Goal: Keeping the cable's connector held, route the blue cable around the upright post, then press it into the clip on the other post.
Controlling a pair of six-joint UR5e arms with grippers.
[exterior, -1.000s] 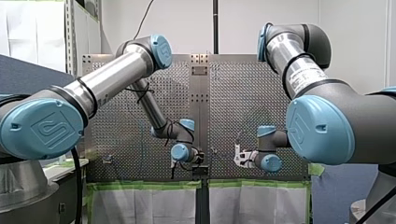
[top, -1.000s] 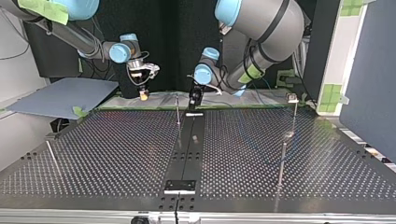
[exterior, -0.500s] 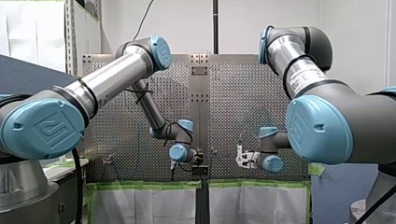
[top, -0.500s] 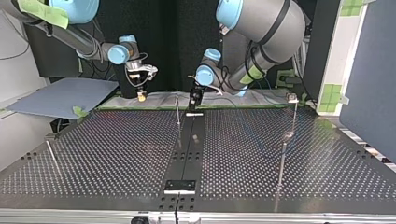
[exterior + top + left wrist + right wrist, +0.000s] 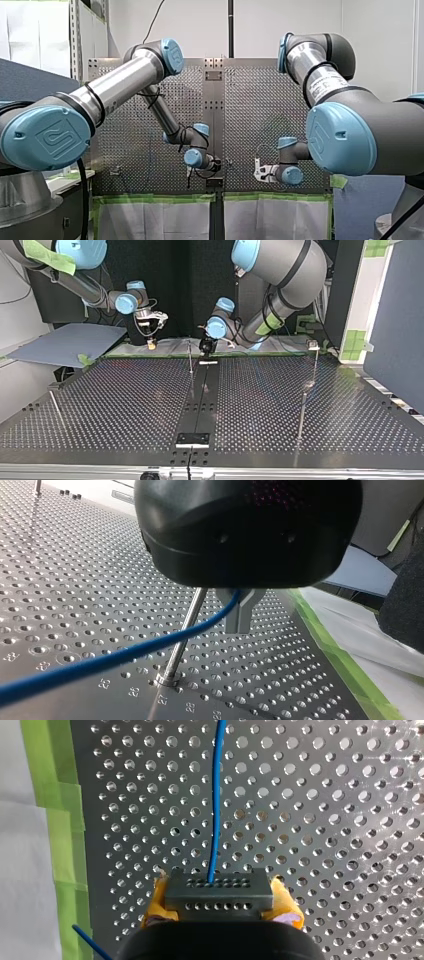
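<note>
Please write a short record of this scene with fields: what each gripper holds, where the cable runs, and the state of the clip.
Left gripper: my left gripper, black with metal fingers, shut on the thin blue cable.
Right gripper: my right gripper, yellow pads, shut on the grey connector block with rows of holes.
Cable path: crosses the thin upright metal post in the left wrist view; contact unclear.
Clip: small clip atop the other metal post; no cable seen in it.
Surface: perforated metal table.
</note>
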